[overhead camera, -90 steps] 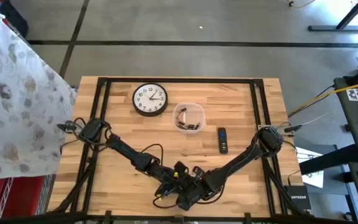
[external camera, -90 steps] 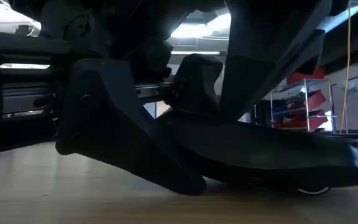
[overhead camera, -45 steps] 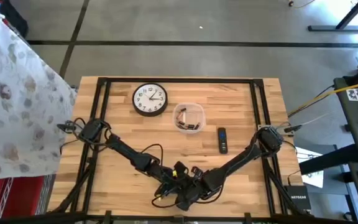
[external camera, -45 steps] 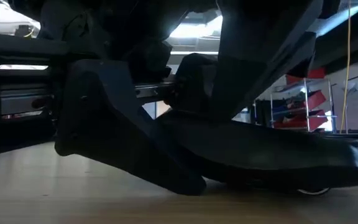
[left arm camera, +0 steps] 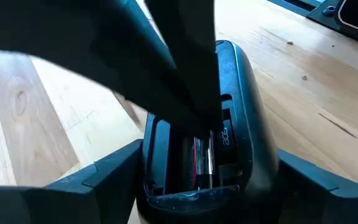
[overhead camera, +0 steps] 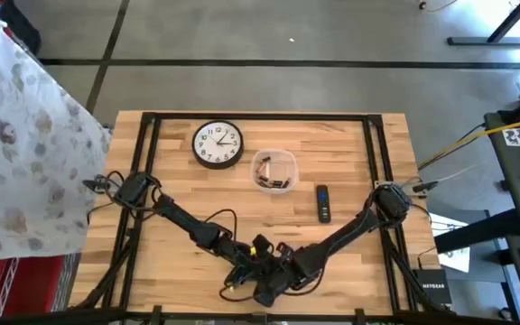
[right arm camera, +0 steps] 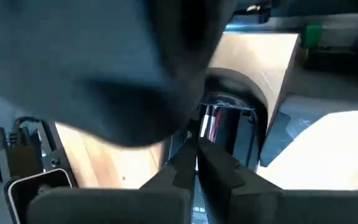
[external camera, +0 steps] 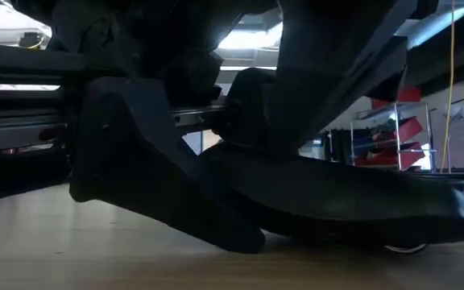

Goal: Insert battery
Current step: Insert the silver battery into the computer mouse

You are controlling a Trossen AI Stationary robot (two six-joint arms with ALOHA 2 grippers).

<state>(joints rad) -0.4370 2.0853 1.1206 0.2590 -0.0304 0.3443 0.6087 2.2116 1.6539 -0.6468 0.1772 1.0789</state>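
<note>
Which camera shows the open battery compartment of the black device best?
The left wrist view: the open battery compartment of the black device faces it, a red-striped battery inside. The right wrist view shows it blurred behind fingers; the high and low views hide it behind arms.
</note>
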